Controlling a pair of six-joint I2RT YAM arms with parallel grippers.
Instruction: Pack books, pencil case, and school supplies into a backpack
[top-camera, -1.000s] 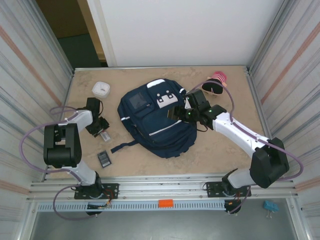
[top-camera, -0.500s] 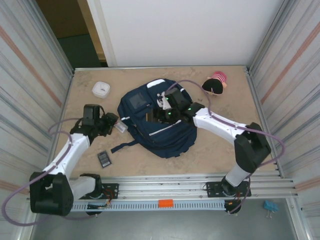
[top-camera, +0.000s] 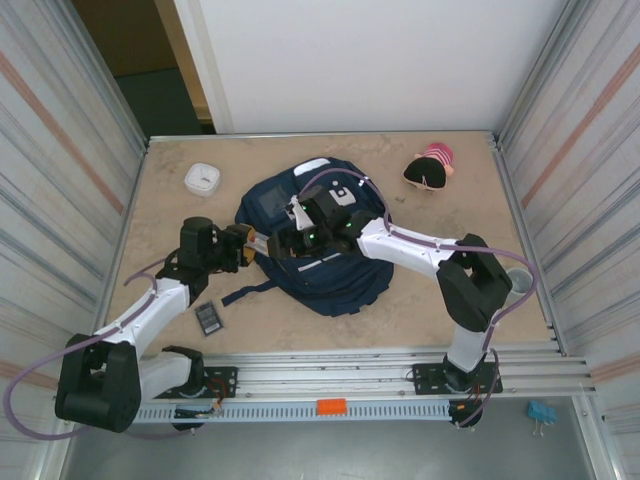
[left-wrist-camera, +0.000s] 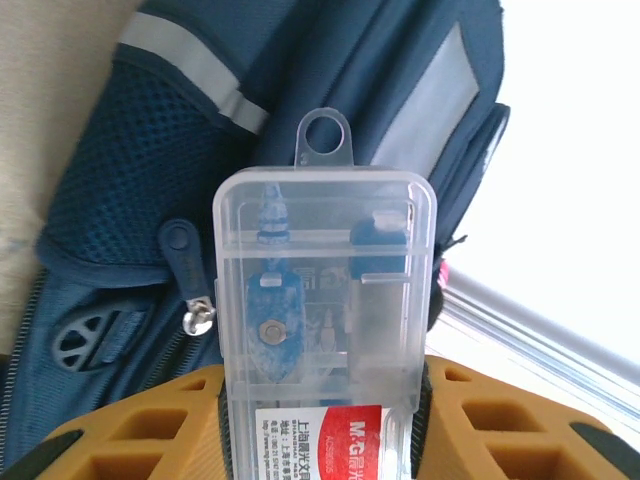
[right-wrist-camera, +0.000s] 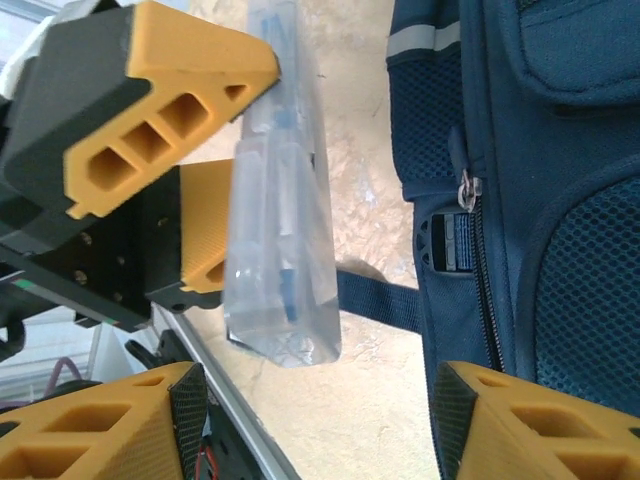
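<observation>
backpack (top-camera: 335, 280) lies flat in the middle of the desk (top-camera: 440, 300). it is navy blue, with pale stripes and a grey square pocket on its far side. the left tool (left-wrist-camera: 325, 405) is at the left edge of the backpack and pinches a clear plastic case (left-wrist-camera: 325, 290) by one end, between its two orange fingers (left-wrist-camera: 130, 430). inside the case are blue parts, and a red and white label sits near the fingers. the small loop at the other end of the case points toward the backpack. the case is just beside the mesh side pocket (left-wrist-camera: 110, 215) and a zip puller (left-wrist-camera: 178, 245). the right tool (right-wrist-camera: 315, 390) reaches over the backpack to the same place, with its jaws spread wide and nothing between them. the free end of the case is near this gap, apart from both fingers. a black rectangle (top-camera: 208, 318) lies on the desk near the left arm, apart from the backpack. a white box (top-camera: 203, 179) stands toward the far left corner, and a pink and black thing (top-camera: 430, 168) toward the far right.
</observation>
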